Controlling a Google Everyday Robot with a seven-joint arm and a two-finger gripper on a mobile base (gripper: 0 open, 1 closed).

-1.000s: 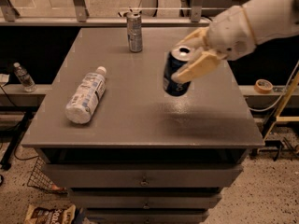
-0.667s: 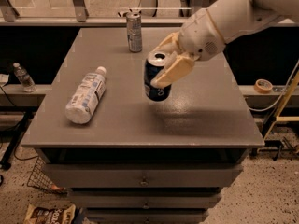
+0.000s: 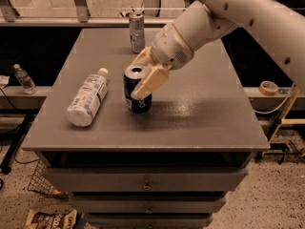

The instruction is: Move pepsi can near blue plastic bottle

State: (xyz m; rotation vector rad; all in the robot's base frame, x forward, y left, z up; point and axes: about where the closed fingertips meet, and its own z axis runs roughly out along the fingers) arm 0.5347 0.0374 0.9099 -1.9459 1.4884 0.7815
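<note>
Being clasped upright over the table (image 3: 205, 109) by the gripper (image 3: 143, 73): pepsi can (image 3: 138, 103).
Blue plastic bottle (image 3: 88, 98) is laid flat nearby.

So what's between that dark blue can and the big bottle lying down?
Nothing: only bare tabletop separates the pepsi can from the blue plastic bottle in the camera view. The tool is clamped on the can.

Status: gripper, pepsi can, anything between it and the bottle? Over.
Gripper shut on pepsi can, mid-table. Can upright, beside lying blue plastic bottle, not touching. Nothing between them; silver can stands at rear.
</note>
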